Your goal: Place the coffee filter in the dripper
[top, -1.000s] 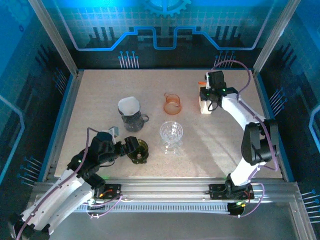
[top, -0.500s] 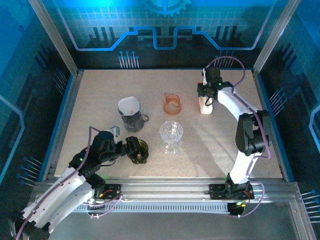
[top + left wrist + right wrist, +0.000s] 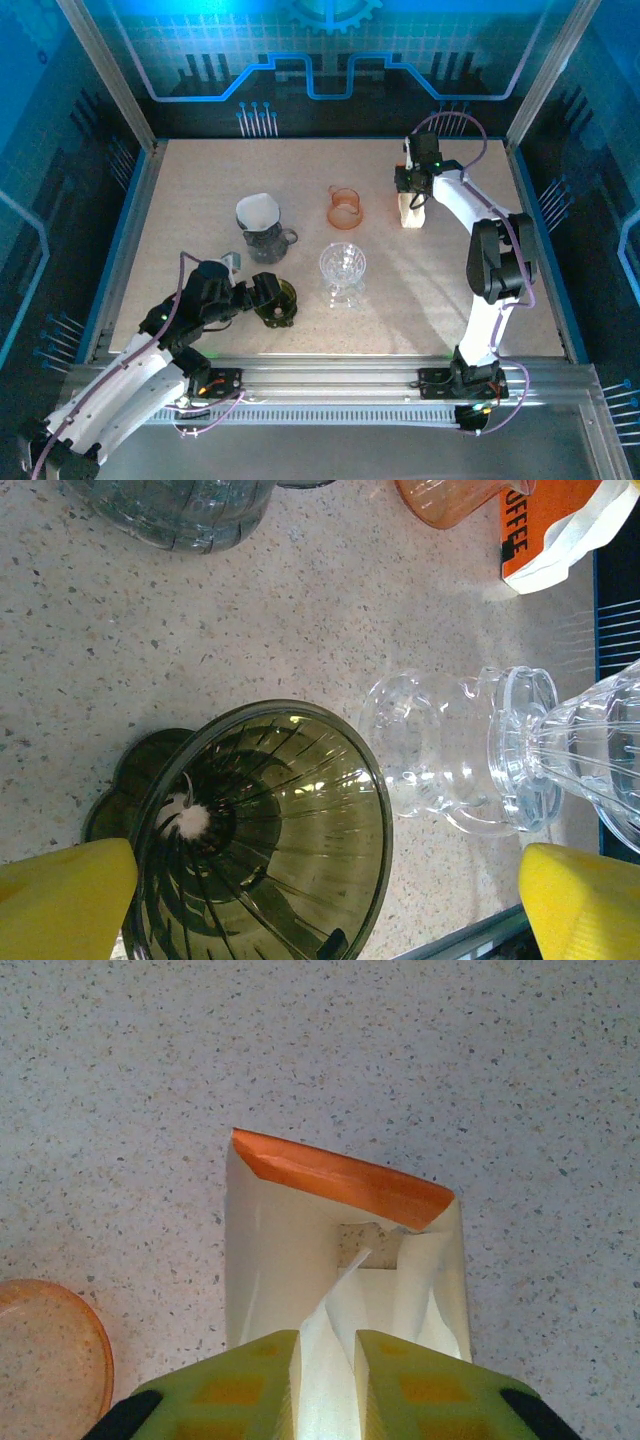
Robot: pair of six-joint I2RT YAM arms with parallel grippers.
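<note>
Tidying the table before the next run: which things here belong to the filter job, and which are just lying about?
Job: coffee filter between the right gripper's part-open jaws; filter box; olive-green dripper by the open left gripper.
Lying about: clear glass dripper; orange dripper; grey dripper holding a white paper.

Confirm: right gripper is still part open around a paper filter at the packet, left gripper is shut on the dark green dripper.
Not shut: the left wrist view shows the left gripper open, jaws apart beside the dark green dripper. The right gripper is still part open around the filter.

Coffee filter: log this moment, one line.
right gripper: part open around coffee filter at filter pack | left gripper: open at green dripper | placing: pending
</note>
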